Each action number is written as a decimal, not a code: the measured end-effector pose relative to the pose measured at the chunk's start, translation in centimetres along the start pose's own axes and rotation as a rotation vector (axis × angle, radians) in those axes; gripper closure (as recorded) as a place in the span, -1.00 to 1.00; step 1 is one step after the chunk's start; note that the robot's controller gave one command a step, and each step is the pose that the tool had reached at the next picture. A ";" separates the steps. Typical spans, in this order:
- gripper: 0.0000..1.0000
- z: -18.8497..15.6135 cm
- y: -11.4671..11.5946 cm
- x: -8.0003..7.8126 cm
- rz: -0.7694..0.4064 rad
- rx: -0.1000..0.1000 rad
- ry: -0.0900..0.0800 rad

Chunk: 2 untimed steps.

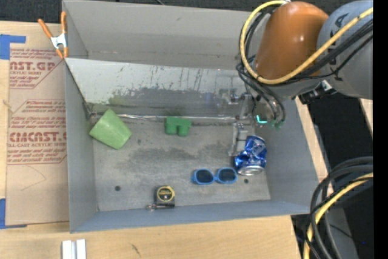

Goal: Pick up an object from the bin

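Observation:
My gripper (240, 130) hangs at the right side of the bin, just above and to the left of a crushed blue can (251, 156) that lies on the floor near the right wall. A pair of blue sunglasses (214, 176) lies just left of the can, towards the front. Nothing shows in the gripper's grasp.
A small green block (177, 125) sits mid-bin by the back slope. A light green wedge-shaped cup (110, 129) lies at the left. A yellow and black tape measure (164, 194) rests by the front wall. The arm with its orange cover fills the upper right.

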<state>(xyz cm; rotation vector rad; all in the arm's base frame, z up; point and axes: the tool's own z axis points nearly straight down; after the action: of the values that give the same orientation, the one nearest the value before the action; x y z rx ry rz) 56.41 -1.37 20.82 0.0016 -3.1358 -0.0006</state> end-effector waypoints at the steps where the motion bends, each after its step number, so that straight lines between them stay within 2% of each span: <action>1: -1.00 8.8 -6.1 4.2 -0.284 0.001 -0.001; 2: -1.00 14.2 -9.5 1.1 -0.252 0.001 -0.005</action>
<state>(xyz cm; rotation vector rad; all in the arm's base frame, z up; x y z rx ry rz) 55.25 -10.85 6.67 0.3959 -3.1162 -0.0006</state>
